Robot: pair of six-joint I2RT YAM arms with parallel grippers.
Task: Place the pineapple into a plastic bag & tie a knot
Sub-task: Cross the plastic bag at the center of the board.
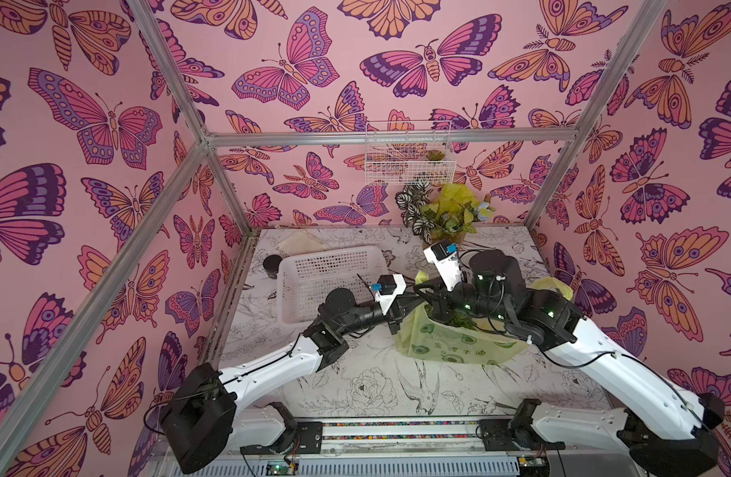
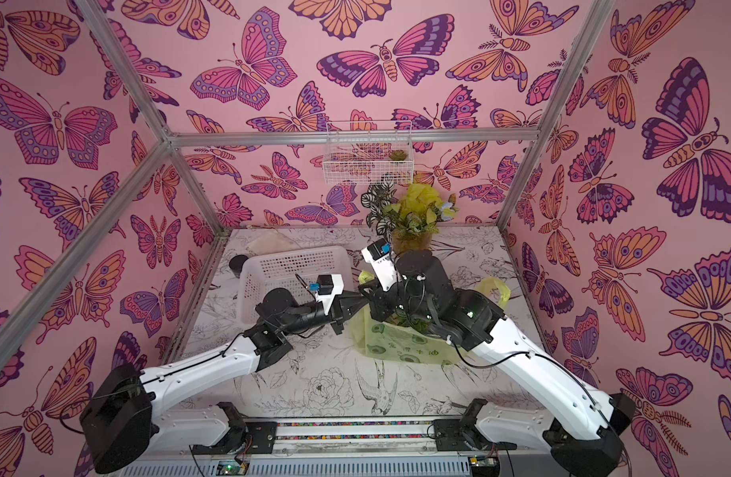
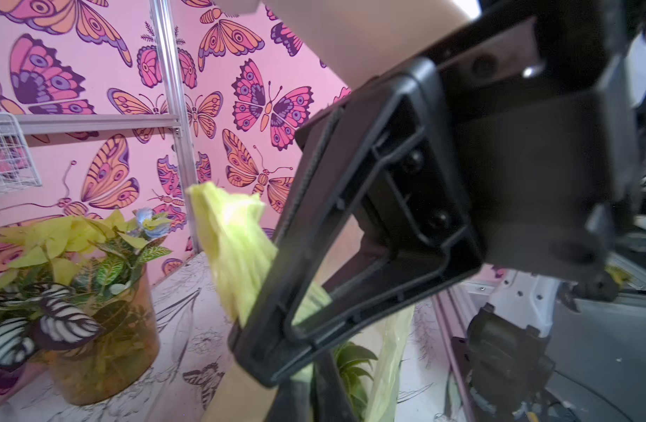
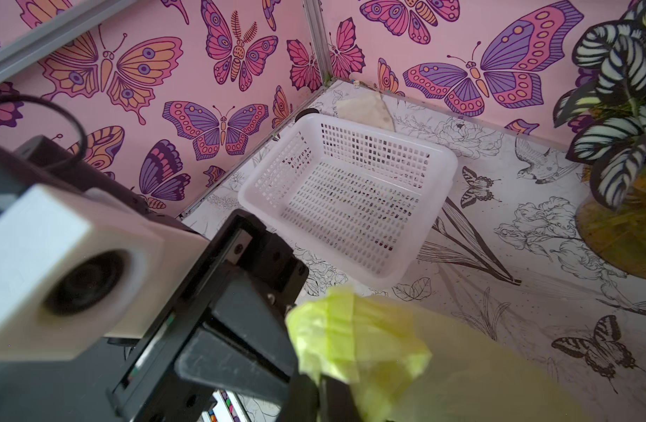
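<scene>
plastic bag [image 1: 446, 342]: on the table [image 1: 355, 371] right beneath both grippers, with its top drawn up to them
left gripper [image 1: 415, 291]: jaws closed, pinching a bunched yellow handle [image 3: 234, 248] of the plastic bag
right gripper [image 1: 436, 303]: jaws closed on crumpled yellow plastic at the bag's top, tip to tip with the left gripper
pineapple [image 1: 459, 320]: only its green leaves show, inside the bag mouth just under the right gripper
free loop [image 1: 556, 287]: pokes out behind the right arm, well apart from both grippers
basket [image 1: 326, 281]: white, just beyond the left gripper, apart from the bag
potted plant [image 1: 442, 214]: beyond the right gripper, by the back wall
</scene>
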